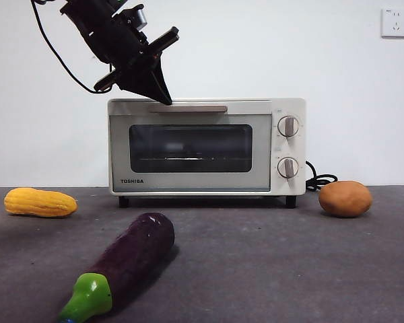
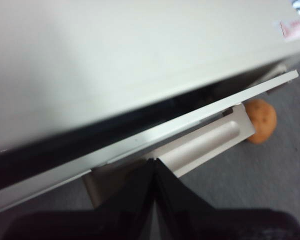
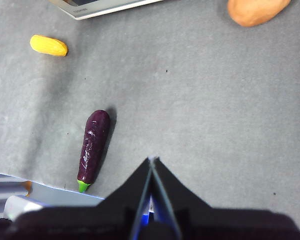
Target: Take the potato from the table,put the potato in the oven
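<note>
Left gripper point(image 2: 155, 161), jaws together, I see at the cream-white toaster oven's point(image 1: 205, 147) beige handle bar point(image 2: 200, 147); orange-brown oval potato point(image 1: 345, 198) sits on the dark grey worktop point(image 1: 289, 262).

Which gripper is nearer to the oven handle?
Left. The left gripper, shut, is just at the oven handle; the right gripper, shut, hangs high over the table.

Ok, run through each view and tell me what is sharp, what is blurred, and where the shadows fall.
Front view: evenly lit and sharp; the eggplant throws a soft shadow to its right, and the oven glass shows faint reflections. Left wrist view: the oven's top is soft and washed out from closeness, and the potato is slightly blurred. Right wrist view: the table is crisp, the dark fingers at the edge soft.
</note>
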### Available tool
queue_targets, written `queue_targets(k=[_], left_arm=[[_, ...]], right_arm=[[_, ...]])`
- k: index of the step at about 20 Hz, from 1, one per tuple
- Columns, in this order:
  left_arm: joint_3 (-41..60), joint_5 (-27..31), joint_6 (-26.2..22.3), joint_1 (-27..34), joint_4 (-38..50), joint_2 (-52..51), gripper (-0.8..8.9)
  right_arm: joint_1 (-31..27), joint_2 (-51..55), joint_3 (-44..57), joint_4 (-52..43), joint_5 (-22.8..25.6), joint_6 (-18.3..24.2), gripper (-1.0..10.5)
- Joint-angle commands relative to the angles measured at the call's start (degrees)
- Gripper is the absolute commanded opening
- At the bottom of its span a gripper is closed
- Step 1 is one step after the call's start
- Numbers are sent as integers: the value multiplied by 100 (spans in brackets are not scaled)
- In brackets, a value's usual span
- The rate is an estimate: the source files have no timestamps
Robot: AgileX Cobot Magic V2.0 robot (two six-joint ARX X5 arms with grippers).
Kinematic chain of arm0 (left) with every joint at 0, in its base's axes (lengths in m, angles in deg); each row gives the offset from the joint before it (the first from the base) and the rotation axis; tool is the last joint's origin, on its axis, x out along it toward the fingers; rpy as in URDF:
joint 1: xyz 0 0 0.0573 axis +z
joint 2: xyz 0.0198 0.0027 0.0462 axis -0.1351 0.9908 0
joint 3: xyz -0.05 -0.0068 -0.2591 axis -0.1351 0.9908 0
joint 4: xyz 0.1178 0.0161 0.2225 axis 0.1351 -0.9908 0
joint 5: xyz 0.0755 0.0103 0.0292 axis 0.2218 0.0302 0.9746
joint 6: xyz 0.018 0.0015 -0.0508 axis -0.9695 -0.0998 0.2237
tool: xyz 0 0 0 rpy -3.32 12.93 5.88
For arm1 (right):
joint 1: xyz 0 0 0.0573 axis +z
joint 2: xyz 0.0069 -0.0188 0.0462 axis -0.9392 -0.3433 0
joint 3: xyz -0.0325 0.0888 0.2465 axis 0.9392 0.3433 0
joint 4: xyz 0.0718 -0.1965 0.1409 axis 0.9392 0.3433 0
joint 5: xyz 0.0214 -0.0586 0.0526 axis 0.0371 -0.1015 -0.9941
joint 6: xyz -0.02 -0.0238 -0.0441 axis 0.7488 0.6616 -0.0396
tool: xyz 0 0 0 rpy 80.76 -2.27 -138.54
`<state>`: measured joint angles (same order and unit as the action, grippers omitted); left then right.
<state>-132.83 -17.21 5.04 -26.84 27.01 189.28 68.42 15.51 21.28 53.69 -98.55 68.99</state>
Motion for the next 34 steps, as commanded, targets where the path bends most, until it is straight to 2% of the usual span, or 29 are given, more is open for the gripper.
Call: queue_targets(k=[1,10,24,34], left_arm=[[164,109,-225,-24,-442,210,-6],[164,142,-509,-164,-994,210,-6],[166,1314,-863,-741,-1462,210,-6],[184,1379,-866,-787,-1897,234,-6]], right_arm=[[2,0,-39,-22,-20,11,1],[2,0,-39,-24,-20,24,1],[2,2,-39,-20,-17,31,1],[2,2,-39,-31,-15,133,1]])
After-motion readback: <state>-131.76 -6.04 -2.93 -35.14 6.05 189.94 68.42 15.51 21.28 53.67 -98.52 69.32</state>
